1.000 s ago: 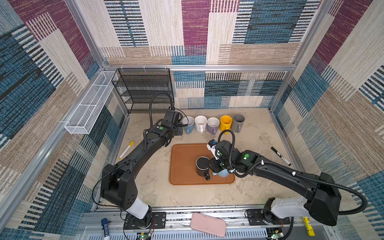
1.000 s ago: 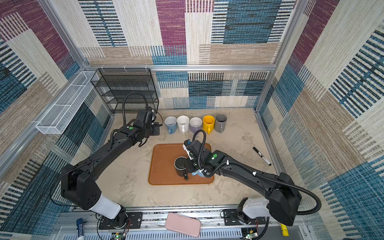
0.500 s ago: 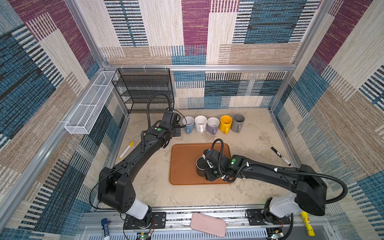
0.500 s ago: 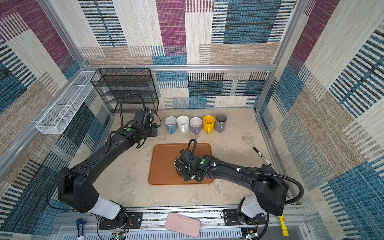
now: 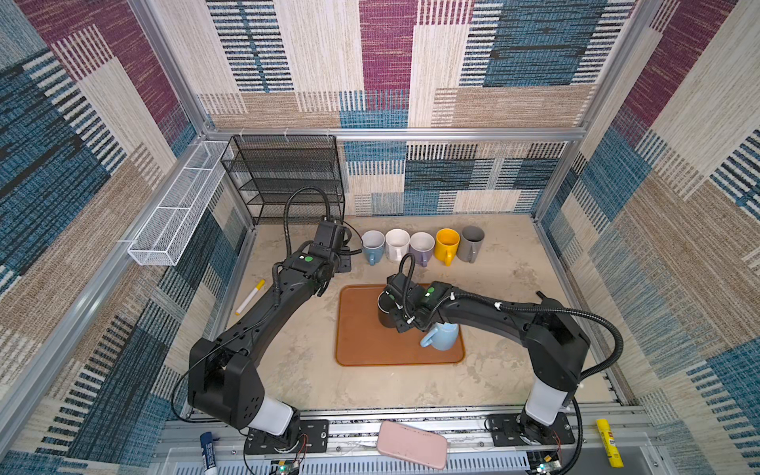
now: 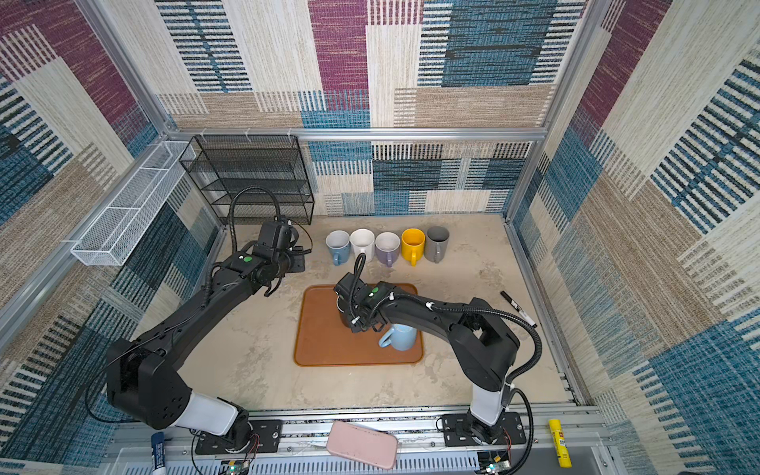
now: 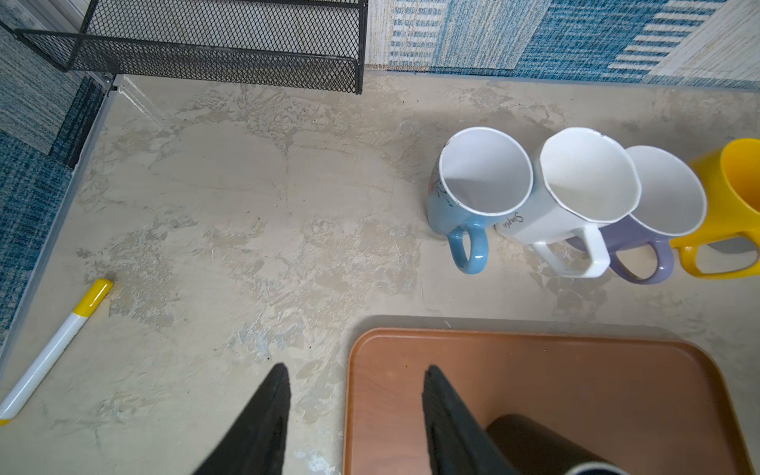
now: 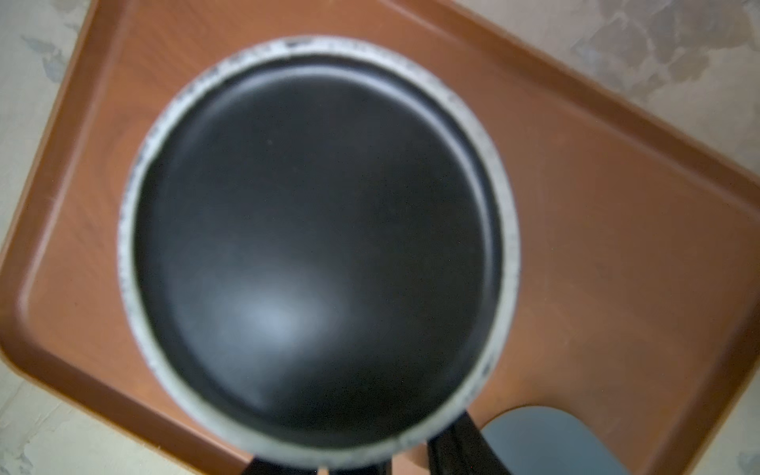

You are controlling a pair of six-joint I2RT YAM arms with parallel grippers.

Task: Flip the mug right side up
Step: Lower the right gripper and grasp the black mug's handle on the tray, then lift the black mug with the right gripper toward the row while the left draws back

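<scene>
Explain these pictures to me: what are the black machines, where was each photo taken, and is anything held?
Two black robot arms, each ending in a two-fingered gripper. Two pictures look down on the whole table; the other two come from cameras on the arms' wrists. On the brown tray stand a black mug, bottom up, and a light blue mug. Five more mugs stand upright in a row at the back; a yellow-capped marker lies at the left. The left gripper is open and empty. The right gripper is down at the black mug; whether it grips it, I cannot tell.
</scene>
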